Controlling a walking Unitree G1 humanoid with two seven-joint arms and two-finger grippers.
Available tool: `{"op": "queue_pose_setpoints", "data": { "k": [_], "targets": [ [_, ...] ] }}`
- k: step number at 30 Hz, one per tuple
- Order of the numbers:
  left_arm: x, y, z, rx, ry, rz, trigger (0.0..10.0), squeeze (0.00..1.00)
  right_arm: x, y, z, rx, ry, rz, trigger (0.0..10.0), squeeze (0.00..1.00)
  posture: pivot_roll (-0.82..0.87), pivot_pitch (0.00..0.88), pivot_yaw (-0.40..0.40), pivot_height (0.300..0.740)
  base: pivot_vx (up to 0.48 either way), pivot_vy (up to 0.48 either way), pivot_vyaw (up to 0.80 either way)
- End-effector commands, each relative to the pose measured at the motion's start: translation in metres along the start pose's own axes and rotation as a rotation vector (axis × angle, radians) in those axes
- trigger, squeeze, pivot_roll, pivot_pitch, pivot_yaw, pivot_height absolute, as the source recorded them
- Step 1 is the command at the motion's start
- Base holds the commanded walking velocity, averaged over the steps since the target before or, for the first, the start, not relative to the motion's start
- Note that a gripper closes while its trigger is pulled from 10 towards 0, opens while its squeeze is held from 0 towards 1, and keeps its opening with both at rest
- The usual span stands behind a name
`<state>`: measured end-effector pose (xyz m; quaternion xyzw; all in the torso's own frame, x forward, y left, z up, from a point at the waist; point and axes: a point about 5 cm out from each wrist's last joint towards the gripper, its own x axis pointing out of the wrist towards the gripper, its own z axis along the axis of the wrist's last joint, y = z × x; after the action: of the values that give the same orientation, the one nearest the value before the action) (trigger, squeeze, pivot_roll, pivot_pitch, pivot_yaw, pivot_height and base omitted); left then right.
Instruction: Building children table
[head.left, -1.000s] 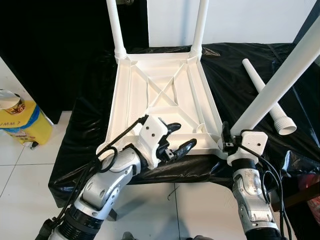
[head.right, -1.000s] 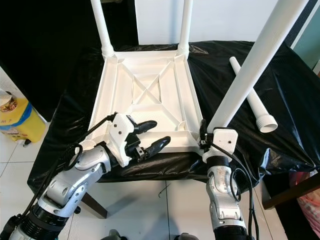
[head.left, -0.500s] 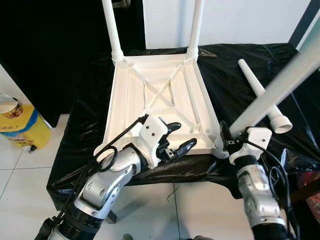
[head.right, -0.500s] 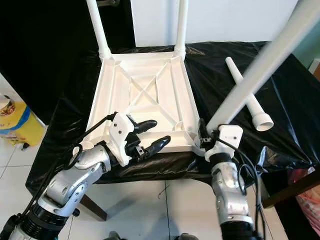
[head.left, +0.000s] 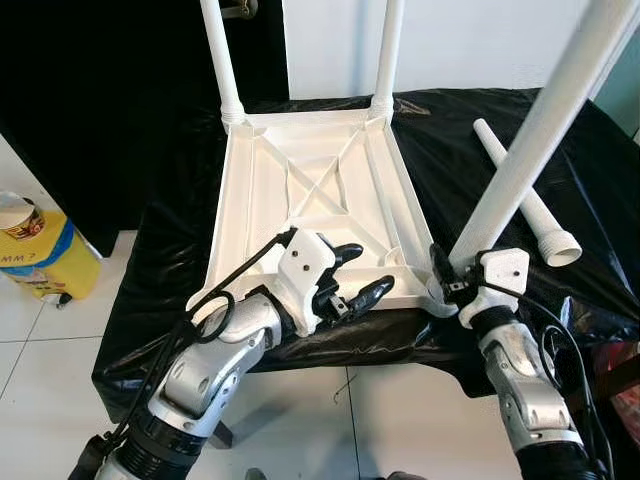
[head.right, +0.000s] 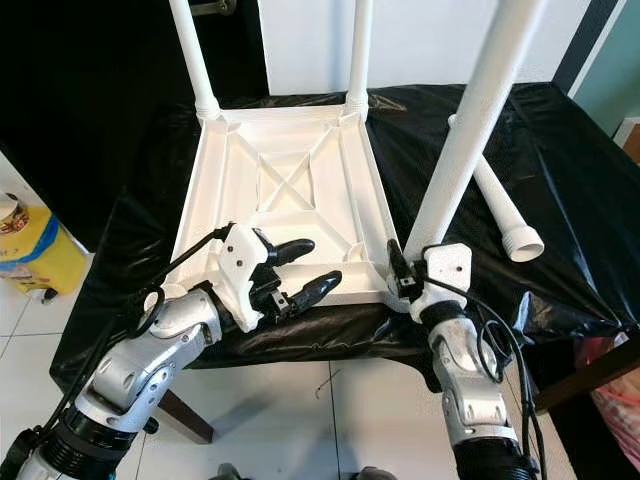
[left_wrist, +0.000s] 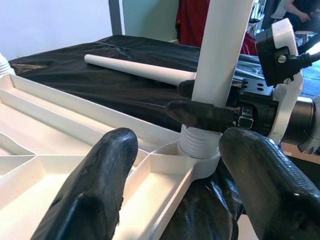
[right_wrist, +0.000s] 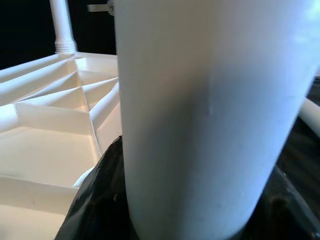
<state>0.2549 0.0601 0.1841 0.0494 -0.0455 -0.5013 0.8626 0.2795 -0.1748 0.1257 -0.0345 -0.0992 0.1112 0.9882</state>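
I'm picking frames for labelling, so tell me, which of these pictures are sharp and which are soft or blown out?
Left eye view: sharp, evenly lit, upturned tabletop crisp. Left wrist view: the near black fingers are soft, the table leg beyond sharper. Right wrist view: that leg sits so close it blurs into featureless white, with dark shade behind.

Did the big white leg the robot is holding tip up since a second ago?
Yes. The white leg in the right end effector now stands steeper against the upside-down tabletop, its base staying at the near right corner.
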Motion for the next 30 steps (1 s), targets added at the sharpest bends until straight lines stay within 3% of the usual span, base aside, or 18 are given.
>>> {"op": "queue_pose_setpoints", "data": {
  "k": [1,13,23,30],
  "targets": [
    [-0.001,-0.005,0.002,0.008,0.003,-0.085,10.0,0.0,-0.005,0.008,-0.016,0.034,0.087,0.091,10.0,0.0,-0.04,0.083,0.028,0.74,0.0,0.0,0.0],
    [0.0,-0.004,0.004,0.013,0.003,-0.093,10.0,0.0,0.005,-0.012,-0.013,-0.006,0.121,0.363,10.0,0.0,-0.03,0.075,0.035,0.74,0.0,0.0,0.0],
    [-0.002,-0.002,0.006,0.019,0.0,-0.08,10.0,0.0,-0.002,-0.015,-0.021,-0.02,0.145,0.446,10.0,0.0,-0.02,0.074,0.032,0.74,0.0,0.0,0.0],
    [-0.003,-0.003,0.006,0.013,0.001,-0.082,10.0,0.0,-0.006,-0.018,-0.03,0.103,0.154,0.441,10.0,0.0,-0.02,0.08,0.038,0.74,0.0,0.0,0.0]
  ]
}}
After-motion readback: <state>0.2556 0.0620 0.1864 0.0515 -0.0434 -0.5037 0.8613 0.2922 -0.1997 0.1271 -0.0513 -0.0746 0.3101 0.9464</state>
